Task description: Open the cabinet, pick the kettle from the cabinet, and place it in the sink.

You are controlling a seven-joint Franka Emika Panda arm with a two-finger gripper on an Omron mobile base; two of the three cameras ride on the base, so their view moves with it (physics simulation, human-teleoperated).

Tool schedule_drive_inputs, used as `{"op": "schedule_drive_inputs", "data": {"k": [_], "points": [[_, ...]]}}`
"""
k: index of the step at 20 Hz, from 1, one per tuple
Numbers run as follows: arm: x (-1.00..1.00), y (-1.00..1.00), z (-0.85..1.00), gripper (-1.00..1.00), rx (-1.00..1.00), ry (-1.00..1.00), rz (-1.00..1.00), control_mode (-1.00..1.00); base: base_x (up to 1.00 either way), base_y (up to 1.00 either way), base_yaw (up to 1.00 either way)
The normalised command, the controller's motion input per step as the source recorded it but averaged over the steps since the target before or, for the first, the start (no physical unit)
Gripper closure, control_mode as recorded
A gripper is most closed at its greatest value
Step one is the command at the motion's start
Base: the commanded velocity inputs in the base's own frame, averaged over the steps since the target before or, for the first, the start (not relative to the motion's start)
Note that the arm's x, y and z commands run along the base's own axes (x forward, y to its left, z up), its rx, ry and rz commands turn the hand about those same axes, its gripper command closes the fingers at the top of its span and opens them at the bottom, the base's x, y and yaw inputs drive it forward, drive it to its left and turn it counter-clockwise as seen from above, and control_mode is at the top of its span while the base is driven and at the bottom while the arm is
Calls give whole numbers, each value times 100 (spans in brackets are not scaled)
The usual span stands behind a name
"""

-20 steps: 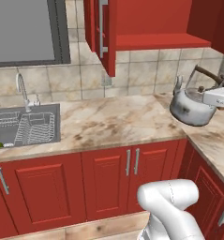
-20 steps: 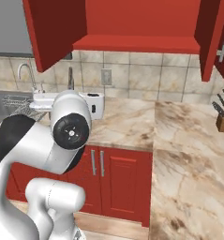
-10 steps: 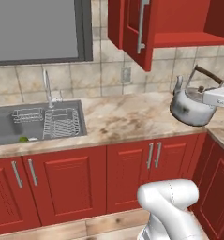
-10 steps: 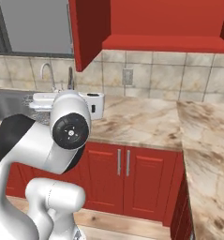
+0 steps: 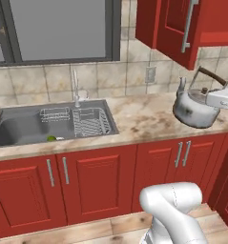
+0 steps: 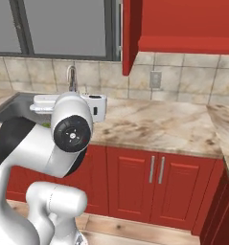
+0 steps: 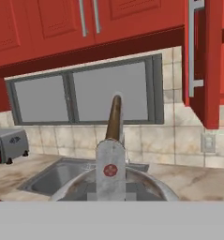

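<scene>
Your gripper (image 5: 210, 97) is clamped on the kettle (image 5: 195, 108) by its arched handle, right of the sink (image 5: 20, 127); expect rigid, slippery metal that swings.

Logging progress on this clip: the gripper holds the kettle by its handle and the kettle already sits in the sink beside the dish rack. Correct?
Not quite. The gripper does hold the kettle by its handle, but the left base view shows the kettle in the air above the counter, well right of the sink and dish rack.
</scene>
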Motion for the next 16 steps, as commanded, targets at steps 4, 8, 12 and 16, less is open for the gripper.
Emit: {"op": "schedule_drive_inputs", "data": {"k": [4,8,12,16], "points": [[0,0,0,100,0,0,0,100,-1,67,0],[0,0,0,100,0,0,0,100,0,67,0],[0,0,0,100,0,0,0,100,1,67,0],[0,0,0,100,0,0,0,100,6,66,0]]}}
